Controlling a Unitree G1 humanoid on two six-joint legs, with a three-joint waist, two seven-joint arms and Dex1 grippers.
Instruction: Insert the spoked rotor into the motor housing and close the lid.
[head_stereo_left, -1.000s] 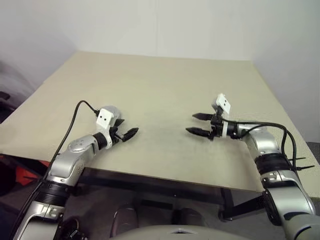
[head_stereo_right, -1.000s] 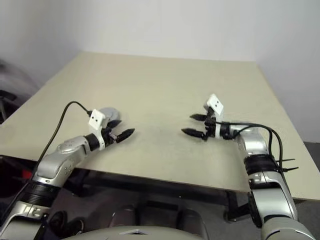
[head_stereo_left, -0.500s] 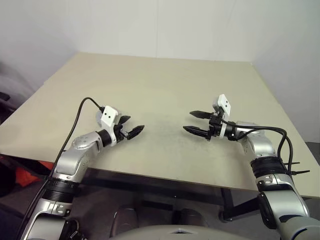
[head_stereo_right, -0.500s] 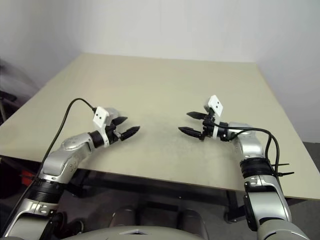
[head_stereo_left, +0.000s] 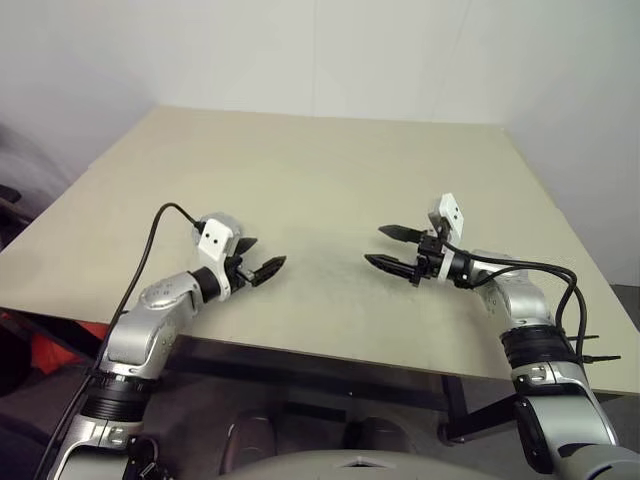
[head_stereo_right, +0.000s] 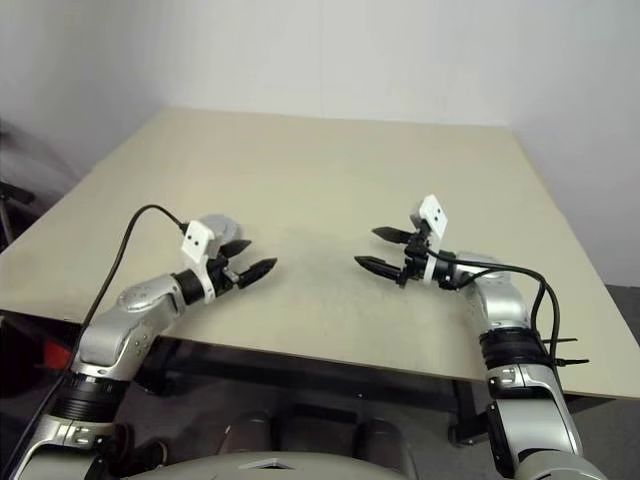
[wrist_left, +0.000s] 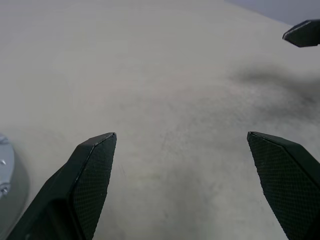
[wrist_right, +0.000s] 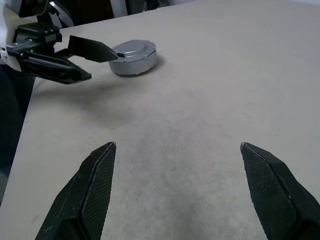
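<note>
Motor housing (wrist_right: 133, 57), w/ silver lid (wrist_right: 131, 49) already seated on top, is seen on the beige table (head_stereo_left: 330, 180) near the front-left edge, just behind the left gripper (head_stereo_left: 258, 263) and partly hidden by that wrist's white camera block in the head views. From the right wrist cam it is shown as a short round silver unit, upright, flat on the tabletop; rotor can't be told, as the closed top hides the inside. A sliver of the same silver unit is caught at the edge of the left wrist view (wrist_left: 4, 165). Left gripper is held just above the table, fingers apart, nothing between them, pointed toward the table's middle. Right gripper (head_stereo_left: 392, 248) is held opp. it, also wide apart and empty, pointed back at the left one; a bare stretch of table is left between the two. Neither gripper is touching the housing. A black cable (head_stereo_left: 150, 250) is looped off the left wrist.
</note>
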